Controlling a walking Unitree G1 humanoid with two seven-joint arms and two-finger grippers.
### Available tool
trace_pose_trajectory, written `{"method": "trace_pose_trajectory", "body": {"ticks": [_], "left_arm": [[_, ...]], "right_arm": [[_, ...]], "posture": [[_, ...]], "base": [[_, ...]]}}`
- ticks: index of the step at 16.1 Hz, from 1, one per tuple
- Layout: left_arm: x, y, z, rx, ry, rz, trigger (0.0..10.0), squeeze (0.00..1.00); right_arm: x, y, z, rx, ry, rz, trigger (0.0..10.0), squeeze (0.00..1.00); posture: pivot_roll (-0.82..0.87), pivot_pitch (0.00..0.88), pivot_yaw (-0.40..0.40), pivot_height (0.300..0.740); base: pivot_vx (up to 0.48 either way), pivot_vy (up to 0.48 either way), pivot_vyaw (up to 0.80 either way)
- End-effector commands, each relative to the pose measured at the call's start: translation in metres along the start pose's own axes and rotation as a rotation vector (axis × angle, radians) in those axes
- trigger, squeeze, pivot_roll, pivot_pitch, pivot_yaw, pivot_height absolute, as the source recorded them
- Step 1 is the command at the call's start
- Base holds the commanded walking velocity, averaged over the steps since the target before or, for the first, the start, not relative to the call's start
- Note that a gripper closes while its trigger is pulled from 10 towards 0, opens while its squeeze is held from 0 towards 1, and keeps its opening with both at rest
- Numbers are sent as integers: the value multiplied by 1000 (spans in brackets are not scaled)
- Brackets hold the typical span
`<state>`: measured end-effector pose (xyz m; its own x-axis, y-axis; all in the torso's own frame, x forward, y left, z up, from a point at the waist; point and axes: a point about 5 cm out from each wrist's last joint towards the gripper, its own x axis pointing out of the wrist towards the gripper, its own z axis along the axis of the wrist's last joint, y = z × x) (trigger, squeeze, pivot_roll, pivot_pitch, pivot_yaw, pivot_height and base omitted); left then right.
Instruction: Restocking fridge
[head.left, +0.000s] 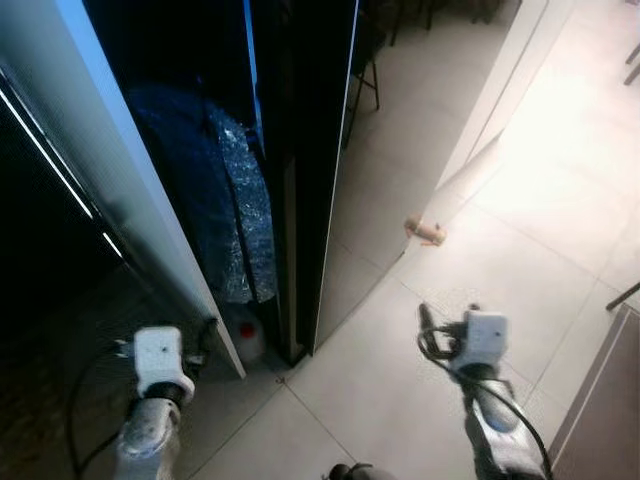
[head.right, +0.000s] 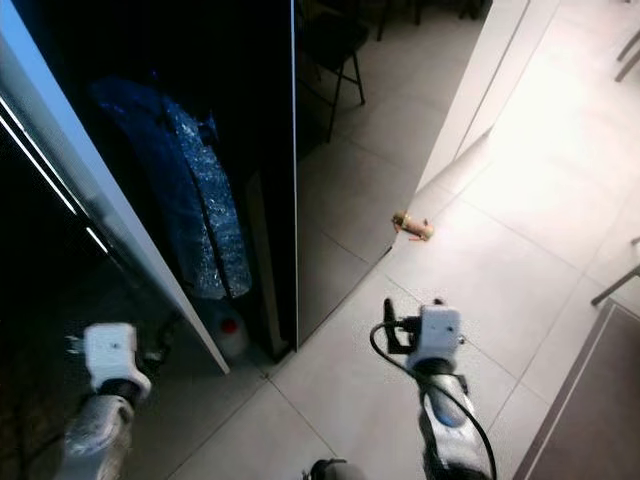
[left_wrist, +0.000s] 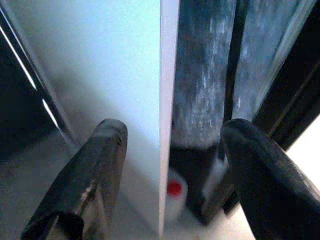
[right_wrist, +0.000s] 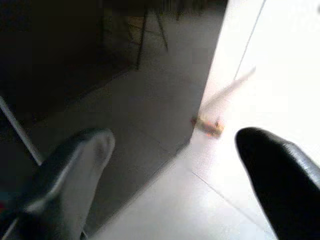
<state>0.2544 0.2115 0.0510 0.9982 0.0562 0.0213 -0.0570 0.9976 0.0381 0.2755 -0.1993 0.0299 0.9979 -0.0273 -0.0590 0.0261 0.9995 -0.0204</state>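
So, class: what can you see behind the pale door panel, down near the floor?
Behind the pale door panel stands a white jug with a red cap on the floor, below a blue glittery cover. The panel's edge hides part of the jug; the space beyond is too dark to read.

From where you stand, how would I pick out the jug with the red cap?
Find the pale door standing edge-on ahead of the left pincer. Follow its edge to the floor: the jug sits there, below the hanging blue wrap. It is the one small whitish container, and its red cap marks it.
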Motion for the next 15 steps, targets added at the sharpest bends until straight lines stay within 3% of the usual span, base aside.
{"method": "trace_pose_trajectory", "body": {"ticks": [1, 4, 8, 14, 15], "left_arm": [[-7, 5, 2, 0, 0, 8, 10000, 0], [-22, 23, 16, 42, -27, 43, 10000, 0], [-51, 52, 31, 115, 0, 105, 10000, 0], [-55, 49, 39, 133, 34, 47, 10000, 0], [-54, 45, 31, 126, 89, 14, 10000, 0]], "right_arm": [[-6, -4, 5, -21, -39, -9, 10000, 0], [-23, -7, 13, -32, -91, -20, 10000, 0], [-55, -14, 12, -29, -67, -84, 10000, 0], [-72, -20, 10, -26, -2, -120, 10000, 0], [-70, -24, 0, -15, 45, -124, 10000, 0]], "posture": [[-174, 117, -42, 740], [-173, 127, -40, 740], [-173, 163, -44, 740], [-174, 176, -47, 740], [-182, 181, -47, 740]], "base": [[0, 0, 0], [0, 0, 0], [0, 0, 0], [0, 0, 0], [0, 0, 0]]}}
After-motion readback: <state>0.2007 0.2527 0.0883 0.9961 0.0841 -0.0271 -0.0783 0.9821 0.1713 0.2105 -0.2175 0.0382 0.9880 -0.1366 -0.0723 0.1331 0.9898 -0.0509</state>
